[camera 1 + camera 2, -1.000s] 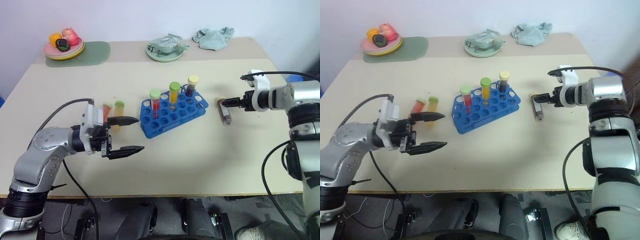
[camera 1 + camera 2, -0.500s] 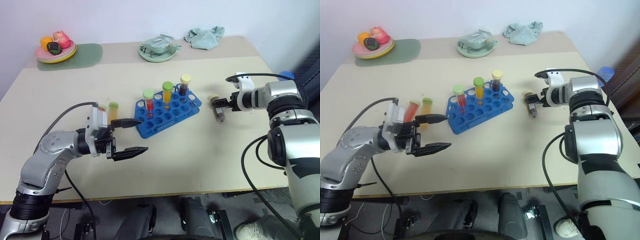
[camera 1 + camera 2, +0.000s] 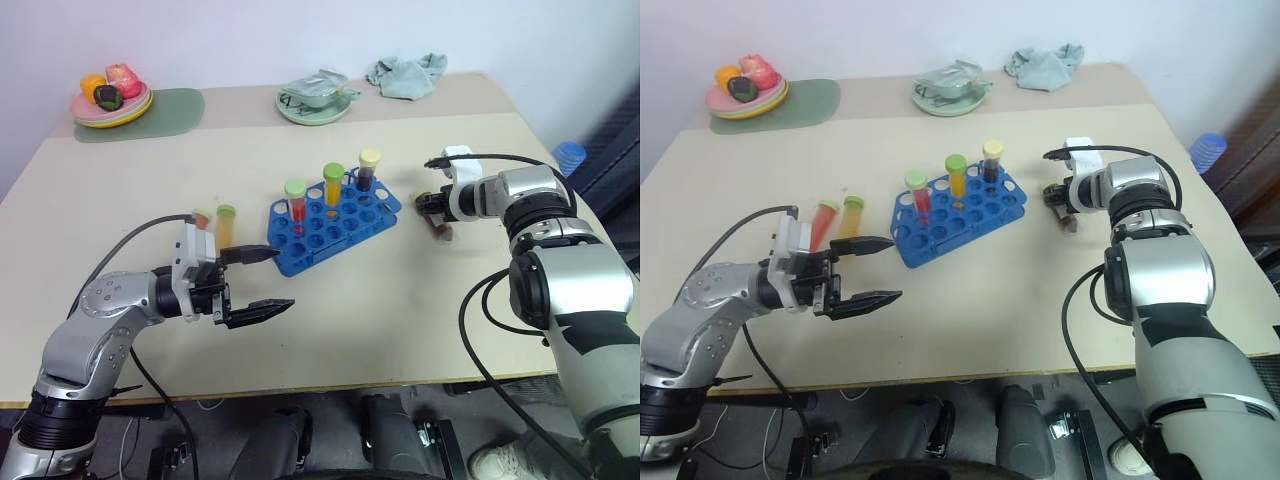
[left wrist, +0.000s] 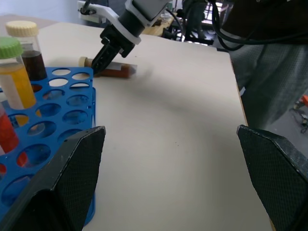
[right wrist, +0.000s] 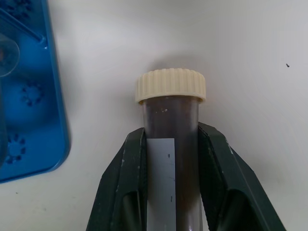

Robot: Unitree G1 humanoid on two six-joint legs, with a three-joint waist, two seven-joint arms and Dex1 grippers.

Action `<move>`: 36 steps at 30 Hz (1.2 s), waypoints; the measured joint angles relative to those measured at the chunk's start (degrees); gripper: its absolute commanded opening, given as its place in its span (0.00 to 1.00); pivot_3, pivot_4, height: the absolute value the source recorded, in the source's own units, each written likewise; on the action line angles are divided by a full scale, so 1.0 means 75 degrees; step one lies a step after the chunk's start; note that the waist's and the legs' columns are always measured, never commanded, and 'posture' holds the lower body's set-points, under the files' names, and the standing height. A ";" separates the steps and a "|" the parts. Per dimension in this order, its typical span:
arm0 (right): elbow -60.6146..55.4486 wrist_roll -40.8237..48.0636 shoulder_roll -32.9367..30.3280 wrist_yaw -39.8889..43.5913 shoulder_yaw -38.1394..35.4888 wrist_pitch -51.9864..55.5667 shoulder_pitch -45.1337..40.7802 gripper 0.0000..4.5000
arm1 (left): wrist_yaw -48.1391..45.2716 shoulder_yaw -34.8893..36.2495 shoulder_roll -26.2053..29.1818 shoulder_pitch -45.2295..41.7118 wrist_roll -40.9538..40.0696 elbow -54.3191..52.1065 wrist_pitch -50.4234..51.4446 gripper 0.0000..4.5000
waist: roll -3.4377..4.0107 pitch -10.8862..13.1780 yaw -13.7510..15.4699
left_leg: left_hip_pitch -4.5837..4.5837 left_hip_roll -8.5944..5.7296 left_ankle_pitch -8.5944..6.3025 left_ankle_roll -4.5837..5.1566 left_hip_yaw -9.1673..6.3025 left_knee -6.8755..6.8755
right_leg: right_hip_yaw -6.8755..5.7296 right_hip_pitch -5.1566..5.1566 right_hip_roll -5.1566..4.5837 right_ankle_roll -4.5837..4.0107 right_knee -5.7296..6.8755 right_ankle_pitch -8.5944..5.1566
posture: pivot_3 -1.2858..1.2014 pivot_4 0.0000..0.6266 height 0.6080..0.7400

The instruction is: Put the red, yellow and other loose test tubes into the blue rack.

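The blue rack (image 3: 335, 228) stands mid-table with three capped tubes upright in it. Right of it a brown test tube (image 3: 440, 222) with a pale-yellow cap lies on the table. My right gripper (image 3: 436, 206) is shut on it, and its fingers (image 5: 130, 183) clamp the tube body (image 5: 171, 120) below the cap. Left of the rack lie a red tube (image 3: 823, 222) and a yellow-orange tube (image 3: 849, 216), both green-capped. My left gripper (image 3: 286, 278) hangs open just in front of them, pointing at the rack and holding nothing.
Along the far edge sit a pale-green plate (image 3: 318, 110) with a crumpled wrapper, a teal cloth (image 3: 405, 72), and a plate of toy food (image 3: 110, 100) on a green mat (image 3: 165, 108). A blue object (image 3: 570, 155) stands beyond the table's right edge.
The camera has shifted. My right gripper has moved in over the lying brown tube and shut on it. The left gripper stays open, about where it was.
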 measured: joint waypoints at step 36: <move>-0.7148 0.1338 0.3157 -0.1209 -0.1545 -0.7632 0.5591 0.17 | 0.0223 0.0359 0.0166 -0.0094 0.0264 0.0662 -0.0345 1.00 | 0.0014 0.0006 -0.0028 | 0.0010 0.0030 0.0010 -0.0018 0.0023 -0.0009 | 0.0024 -0.0019 0.0061 -0.0019 0.0016 0.0012 | 0.52 0.24 1.00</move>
